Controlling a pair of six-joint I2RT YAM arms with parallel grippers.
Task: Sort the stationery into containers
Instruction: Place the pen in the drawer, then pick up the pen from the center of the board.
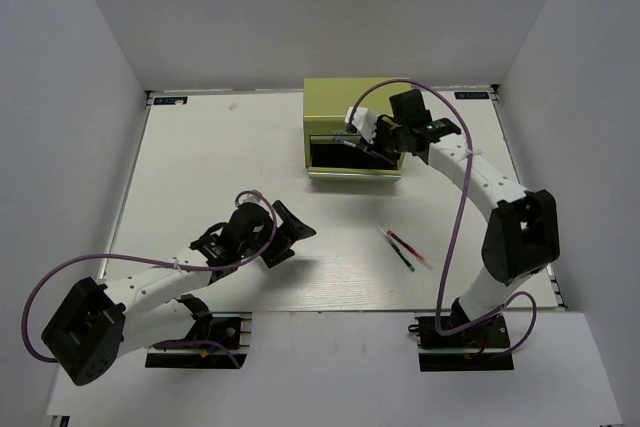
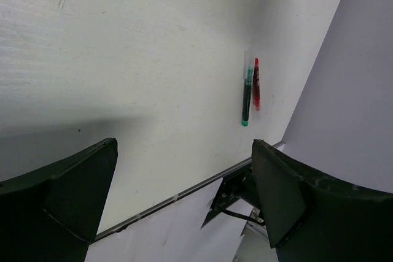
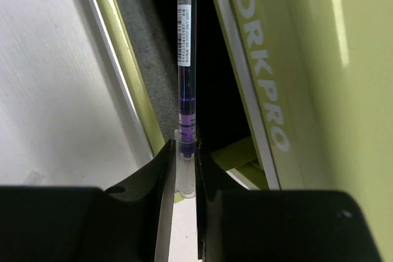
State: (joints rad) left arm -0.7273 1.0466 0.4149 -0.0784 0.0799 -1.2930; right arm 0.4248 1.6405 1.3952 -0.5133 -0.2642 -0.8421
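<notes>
Clear pen point(image 3: 186, 78) is pinched by the right gripper point(image 3: 184, 157) and aligned lengthwise over the open drawer point(image 3: 149, 84) of the tool chest point(image 3: 307, 121), at the far edge of the table point(image 1: 220, 167), judged ready for release. The left gripper point(image 2: 184, 179) is held spread and idle.

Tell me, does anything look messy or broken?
Nothing looks broken or spilled. A green pen and a red pen lie loose on the table, outside the green box. The right gripper holds a purple pen at its open drawer.

Chest point(image 1: 345, 102) far centre of table point(image 1: 220, 167); loose pens point(image 1: 405, 247) before it, rightward; held pen point(image 3: 186, 90) reaching into drawer point(image 1: 335, 152).
</notes>
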